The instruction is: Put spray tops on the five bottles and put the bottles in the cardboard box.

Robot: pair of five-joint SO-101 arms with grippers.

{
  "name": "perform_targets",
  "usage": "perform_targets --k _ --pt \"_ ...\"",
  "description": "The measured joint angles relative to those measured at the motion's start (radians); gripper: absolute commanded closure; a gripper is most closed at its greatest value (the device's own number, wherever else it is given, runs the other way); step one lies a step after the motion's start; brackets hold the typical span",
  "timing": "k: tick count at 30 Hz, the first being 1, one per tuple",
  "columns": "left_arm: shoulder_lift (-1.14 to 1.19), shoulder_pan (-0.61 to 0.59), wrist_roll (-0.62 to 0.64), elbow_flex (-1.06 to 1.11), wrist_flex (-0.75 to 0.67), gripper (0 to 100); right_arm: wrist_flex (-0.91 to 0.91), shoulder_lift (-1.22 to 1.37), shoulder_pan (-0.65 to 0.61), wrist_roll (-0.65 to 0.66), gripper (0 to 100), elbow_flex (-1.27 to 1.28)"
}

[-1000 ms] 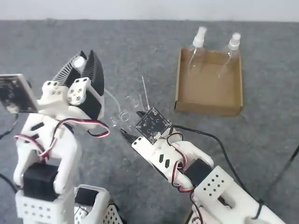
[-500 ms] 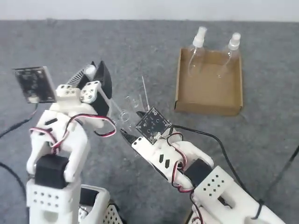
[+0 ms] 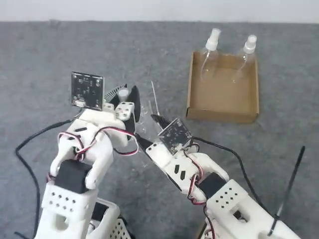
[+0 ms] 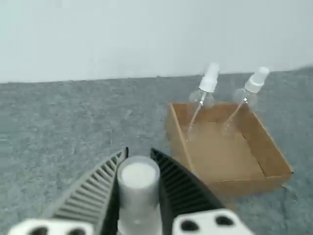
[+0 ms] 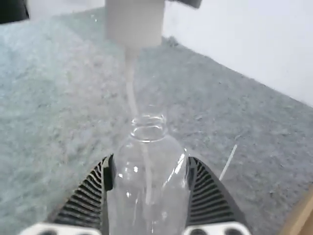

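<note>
My left gripper is shut on a white spray top. In the high view it hangs at table centre, right over my right gripper. My right gripper is shut on a clear open-necked bottle, held upright. The spray top sits just above that neck, and its thin dip tube runs down into the bottle. The cardboard box lies at the back right. Two bottles with spray tops lean against its far wall and show again in the left wrist view.
A thin loose tube lies on the grey carpet between the grippers and the box, and also shows in the right wrist view. Black cables trail right of the right arm. Open carpet stretches to the far left.
The left arm has swung right and down, carrying the spray top from the left side to just above the bottle. The right gripper has shifted slightly right with the bottle.
</note>
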Motion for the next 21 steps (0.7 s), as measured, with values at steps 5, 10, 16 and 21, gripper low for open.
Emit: perform_targets --k 5,10,16,21 --pt "0.000 0.043 -0.008 0.015 0.000 94 -0.025 0.000 0.000 -0.037 99.3 0.000" --pt "-0.008 0.048 -0.005 0.051 -0.011 84 -0.026 -0.002 0.011 -0.041 99.3 -0.002" --pt "0.002 0.021 -0.009 0.005 -0.006 84 -0.026 -0.006 0.015 -0.044 99.3 0.000" --pt "0.002 -0.077 -0.034 -0.114 0.018 84 -0.026 -0.006 0.015 -0.044 99.3 0.017"
